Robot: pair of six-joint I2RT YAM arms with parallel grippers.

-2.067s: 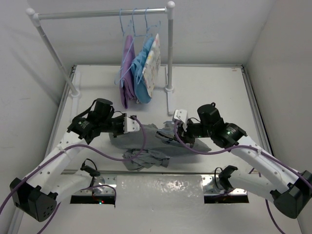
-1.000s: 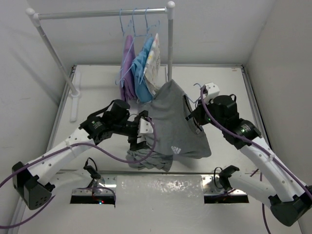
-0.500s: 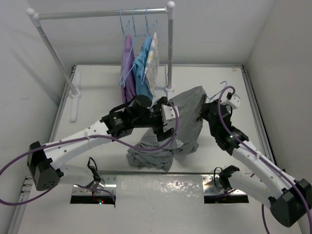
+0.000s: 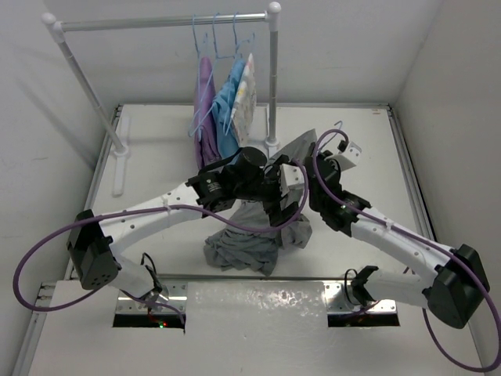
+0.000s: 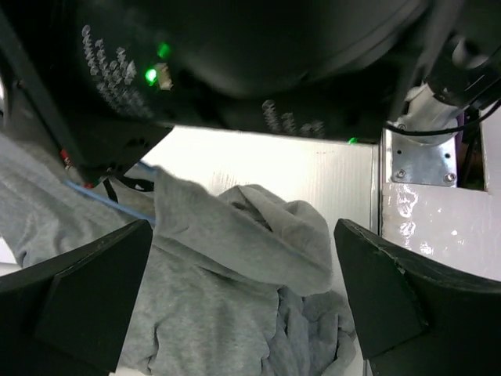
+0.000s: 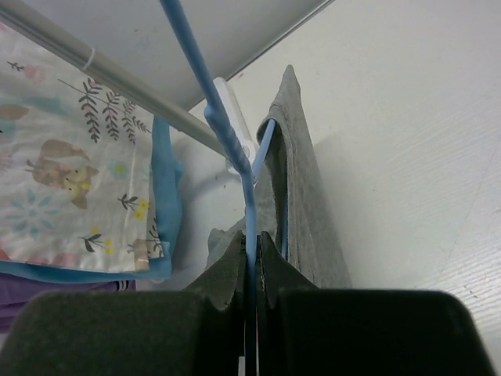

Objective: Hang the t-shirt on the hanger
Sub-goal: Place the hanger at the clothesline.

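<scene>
The grey t-shirt (image 4: 243, 247) hangs from the light-blue hanger (image 6: 227, 133), and its lower part is bunched on the table. In the right wrist view the shirt's (image 6: 309, 204) neck edge runs along the hanger's arm. My right gripper (image 6: 252, 266) is shut on the hanger's thin stem and holds it up near the rack post (image 4: 272, 78). My left gripper (image 5: 246, 313) is open, its fingers (image 5: 86, 305) wide on either side of folded shirt cloth (image 5: 227, 266) without pinching it. A blue hanger bar (image 5: 102, 200) shows at that cloth's left edge. From above, the left gripper (image 4: 297, 192) reaches across the shirt, close to the right gripper (image 4: 327, 157).
A white clothes rack (image 4: 156, 22) stands at the back, with purple, blue and patterned garments (image 4: 227, 102) on hangers beside its right post. The patterned garment (image 6: 70, 172) hangs close to the held hanger. Metal plates (image 5: 419, 153) line the table's near edge.
The right arm has lifted the hanger and shirt off the table and carried them back towards the rack. The left gripper let go, opened wide and swung right across the shirt.
</scene>
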